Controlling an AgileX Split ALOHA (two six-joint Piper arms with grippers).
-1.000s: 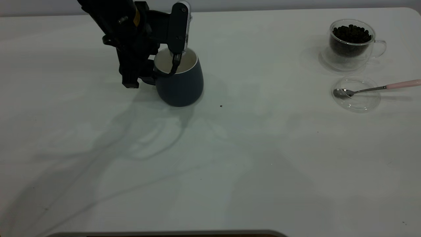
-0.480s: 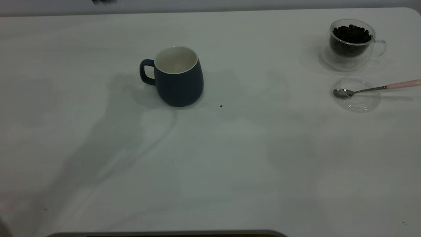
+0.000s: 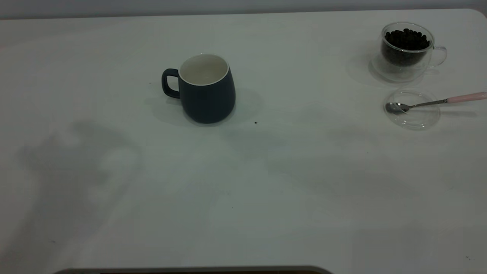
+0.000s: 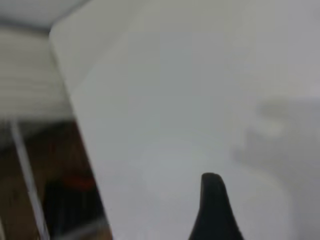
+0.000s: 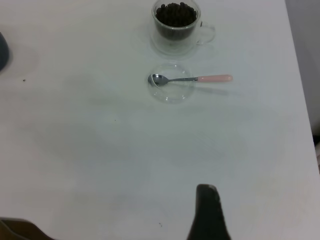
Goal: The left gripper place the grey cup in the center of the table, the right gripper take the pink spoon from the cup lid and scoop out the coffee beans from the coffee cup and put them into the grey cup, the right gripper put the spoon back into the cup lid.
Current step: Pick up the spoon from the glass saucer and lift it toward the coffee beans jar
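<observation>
White tabletop (image 5: 100, 165) seen from above. Clear glass coffee cup (image 5: 176, 27) standing upright, loop handle visible, filled with dark coffee beans (image 5: 175, 13). Transparent cup lid (image 5: 172, 89) lying flat just beside the cup, apart from it. Pink spoon (image 5: 192, 79) resting across the lid: silver bowl on the glass, pink handle end reaching past the rim over the tabletop. Edge of grey cup (image 5: 2, 50) cut off at the frame border, well apart from the lid. Dark fingertip of the right hand (image 5: 209, 212) in the foreground, clear of all items.

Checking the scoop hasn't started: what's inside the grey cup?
The grey cup shows only a bare white inside wall, with no beans visible. Its very bottom is hidden by the near rim. The coffee beans sit in the coffee cup.
</observation>
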